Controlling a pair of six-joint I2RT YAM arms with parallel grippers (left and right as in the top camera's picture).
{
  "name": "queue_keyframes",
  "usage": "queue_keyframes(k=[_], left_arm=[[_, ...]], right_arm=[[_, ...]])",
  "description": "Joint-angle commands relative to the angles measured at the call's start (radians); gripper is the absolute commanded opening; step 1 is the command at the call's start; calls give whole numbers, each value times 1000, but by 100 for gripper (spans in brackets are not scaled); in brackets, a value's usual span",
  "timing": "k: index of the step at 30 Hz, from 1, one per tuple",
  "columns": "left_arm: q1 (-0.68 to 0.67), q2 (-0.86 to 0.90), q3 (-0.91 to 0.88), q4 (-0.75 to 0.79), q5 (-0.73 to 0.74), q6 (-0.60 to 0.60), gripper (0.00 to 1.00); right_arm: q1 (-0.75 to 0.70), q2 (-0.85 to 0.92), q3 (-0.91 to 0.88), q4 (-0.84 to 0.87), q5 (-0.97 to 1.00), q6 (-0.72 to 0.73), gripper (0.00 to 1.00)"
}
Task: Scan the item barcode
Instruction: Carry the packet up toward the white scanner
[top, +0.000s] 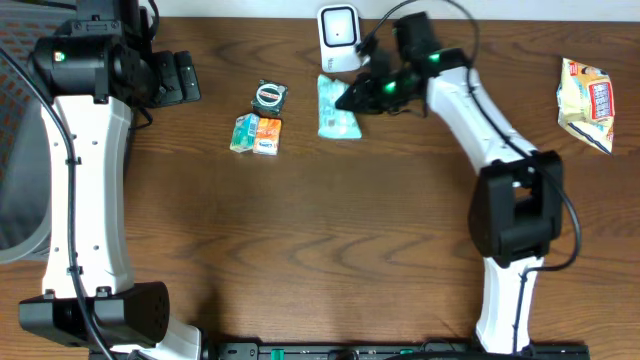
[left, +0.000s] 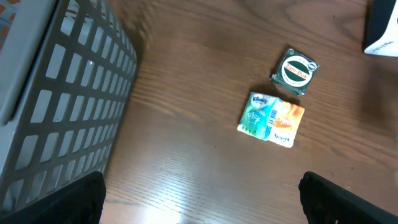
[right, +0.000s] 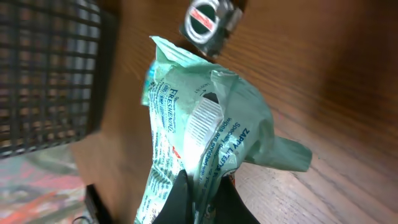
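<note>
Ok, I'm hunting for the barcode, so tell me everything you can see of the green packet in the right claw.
The green packet is a soft, crinkled pale-mint plastic pouch with dark print and a white ribbed strip down its middle. It is creased, one corner poking sideways. The right claw is shut on one end, pinching it. Overhead, it is just in front of the white scanner. No clear barcode shows on the faces in view.

— How's the overhead feed looking?
— Bright and even for me; soft shadows lie on the table (top: 350, 230) right of the green packet (top: 335, 108).
— And my right wrist view?
— Dimmer. The green packet is sharp, the basket (right: 43, 68) left of it blurs and goes dark.
</note>
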Motion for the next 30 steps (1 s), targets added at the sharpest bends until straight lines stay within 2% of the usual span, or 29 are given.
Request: queue_keyframes(k=[1, 10, 16, 30], left_arm=[[4, 4, -5, 0, -16, -9, 97], [4, 4, -5, 0, -16, -9, 98], [4, 4, -5, 0, -16, -9, 98], [4, 4, -5, 0, -16, -9, 97]], right_arm=[[-51, -19, 2, 2, -91, -55, 1], [-93, -56, 2, 5, -69, -127, 1], [-92, -122, 2, 3, 32, -126, 1], [-72, -205, 2, 8, 36, -123, 1]])
